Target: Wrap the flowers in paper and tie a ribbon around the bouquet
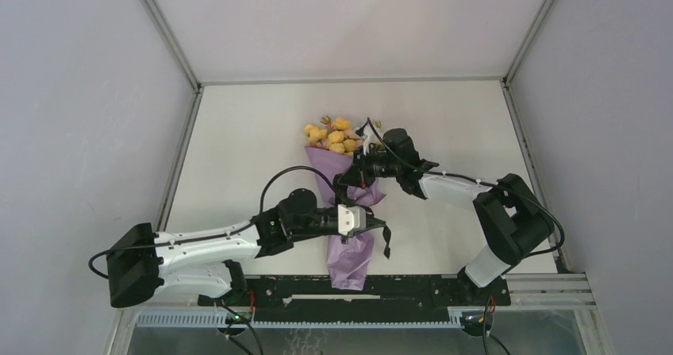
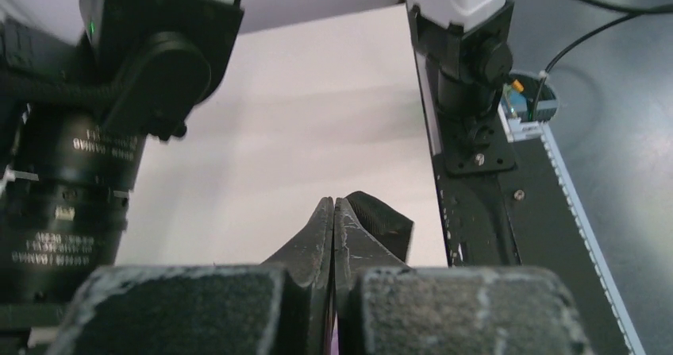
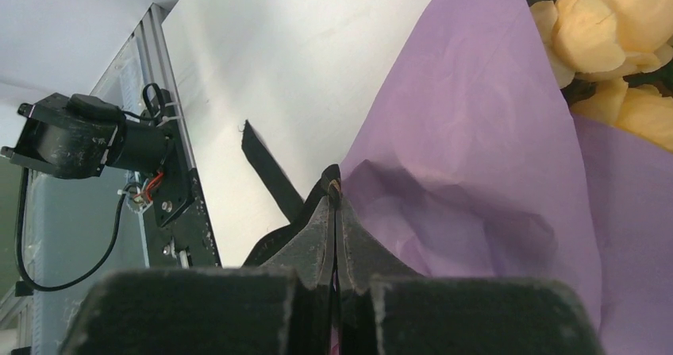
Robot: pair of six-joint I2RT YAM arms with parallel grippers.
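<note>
The bouquet lies along the middle of the table, a lilac paper (image 1: 353, 260) cone with yellow flowers (image 1: 333, 136) at its far, wide end. My left gripper (image 1: 378, 224) is shut over the cone's lower half, pinching the black ribbon (image 1: 386, 242), whose loose end hangs to the right. In the left wrist view the gripper (image 2: 334, 204) shows closed fingers with ribbon (image 2: 386, 224) beside the tip. My right gripper (image 1: 351, 178) is shut on the ribbon just below the blooms. The right wrist view shows the gripper (image 3: 334, 190), ribbon (image 3: 266, 168), paper (image 3: 476, 133) and flowers (image 3: 603, 29).
A black mounting rail (image 1: 413, 287) runs along the near table edge under both arm bases. Metal frame bars (image 1: 184, 144) border the white table on the left and right, with grey walls around. The right arm's wrist is close behind my left gripper.
</note>
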